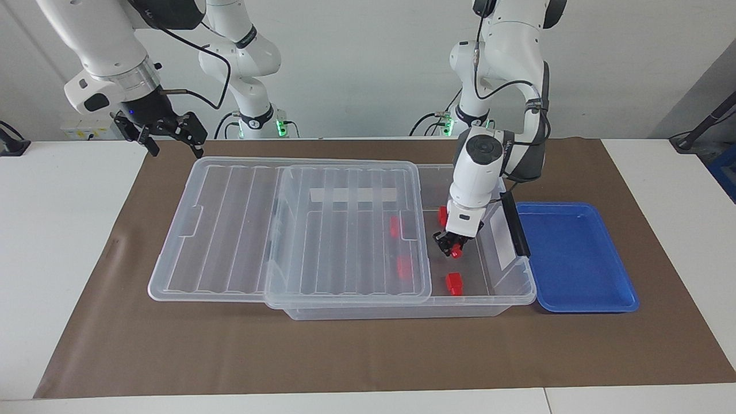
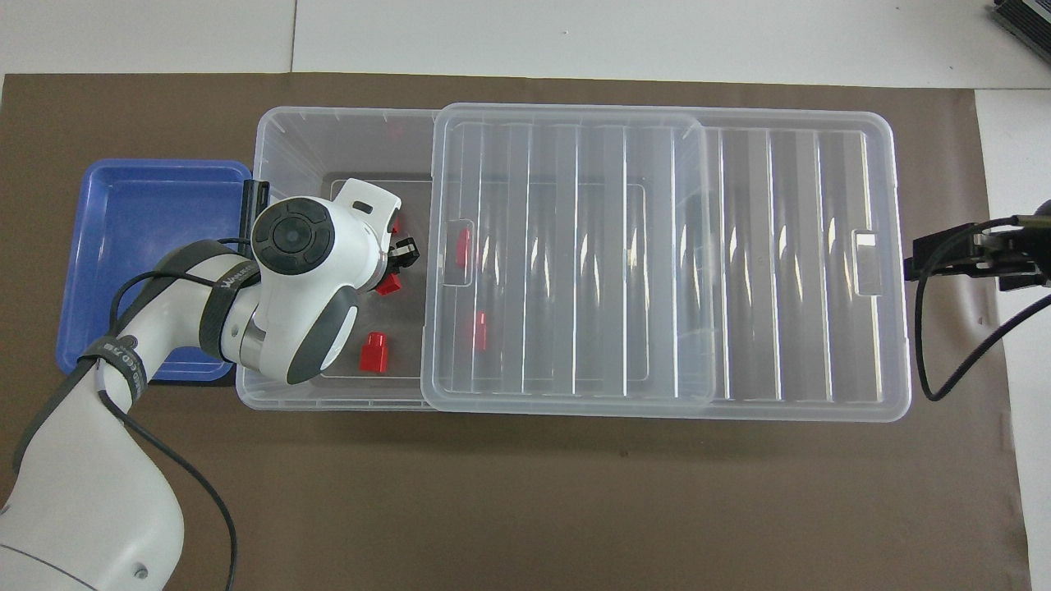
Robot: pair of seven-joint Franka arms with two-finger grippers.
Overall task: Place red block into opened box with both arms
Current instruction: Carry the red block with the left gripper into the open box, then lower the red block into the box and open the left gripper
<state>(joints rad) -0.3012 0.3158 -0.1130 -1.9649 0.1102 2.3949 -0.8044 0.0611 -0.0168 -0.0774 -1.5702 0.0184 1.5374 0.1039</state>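
Left gripper (image 1: 452, 246) is down inside the open end of the box (image 1: 520, 290), fingers pinched on the red block (image 1: 457, 250). From the facing view the block hangs just above the box floor, not yet resting on it, as far as we can judge.

Landmark: the box. Its lid (image 1: 345, 230) is slid toward the right arm's end, covering most of the box and overhanging it. Only the end toward the left arm is uncovered.

Four other blocks already lie in the box: one (image 1: 454, 283) on the floor farther from the robots than the held block, one (image 1: 443, 215) nearer to the robots and partly hidden by the wrist, and two (image 1: 394, 226) (image 1: 404, 267) under the lid.

Doing it well, in our judgement: lower straight down the last bit, spread the fingers only when the block is at the floor, so it does not bounce or tip. Then lift straight up before swinging away.

Edges and room: the lid's edge is just beside the gripper; the box end wall with its black clip (image 1: 513, 223) stands toward the tray (image 1: 575, 259). The free floor patch between the two loose blocks is modest. We would avoid sideways travel while low.

Right gripper (image 1: 168, 133) waits in the air off the lid's overhanging end, fingers spread, holding nothing.
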